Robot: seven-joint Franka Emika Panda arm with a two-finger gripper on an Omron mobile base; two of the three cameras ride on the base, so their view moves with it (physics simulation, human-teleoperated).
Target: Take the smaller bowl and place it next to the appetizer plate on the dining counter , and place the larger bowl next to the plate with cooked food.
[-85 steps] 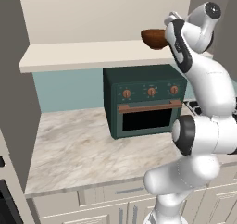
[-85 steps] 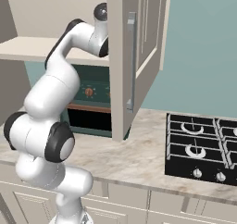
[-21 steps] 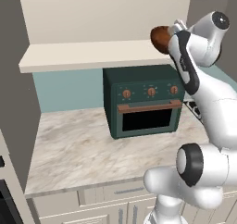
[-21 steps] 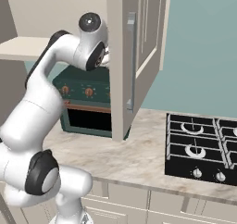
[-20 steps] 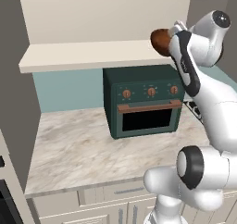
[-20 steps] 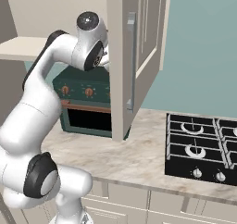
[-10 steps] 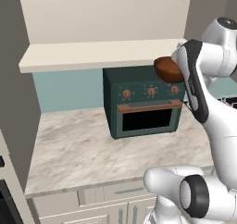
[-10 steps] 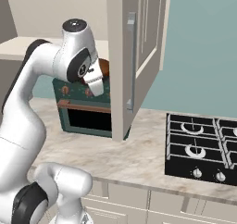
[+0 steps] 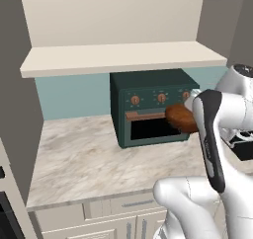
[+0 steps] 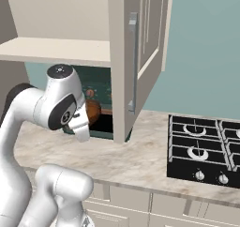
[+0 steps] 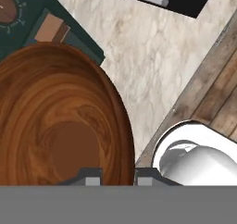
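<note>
- Left base view: the smaller bowl [image 9: 181, 118] is being carried in the air in front of the dark green toaster oven [image 9: 150, 107], level with its door, above the marble countertop [image 9: 99, 159]. The claw itself is being hidden behind the white forearm just to the right of the bowl, so its jaws are not being shown from here. The open shelf [image 9: 123, 58] is sitting well above the claw.

- Right base view: the smaller bowl [image 10: 93, 111] is being glimpsed as a brown rounded shape just beyond the wrist, between the arm and the open cabinet door [image 10: 136, 62]. The door's edge is hanging just beside the bowl, and the gas hob [image 10: 204, 148] is lying well off to the far side of it.

- Hand view: the claw [image 11: 116, 173] is being seen clamped on the bowl's rim, one fingertip inside the wooden hollow and one outside, so the smaller bowl [image 11: 60, 121] is being gripped by its wall only. Below the claw, the countertop, a corner of the oven and a strip of wooden floor [image 11: 215, 98] are being shown.

- Risks, as a judgement: with only a rim pinch being used, the bowl could be twisted or slipped loose if the arm is being swung fast; and the cabinet door or oven could be clipped by the bowl, both being close beside the claw. The dining counter and appetizer plate are yet to be reached.
</note>
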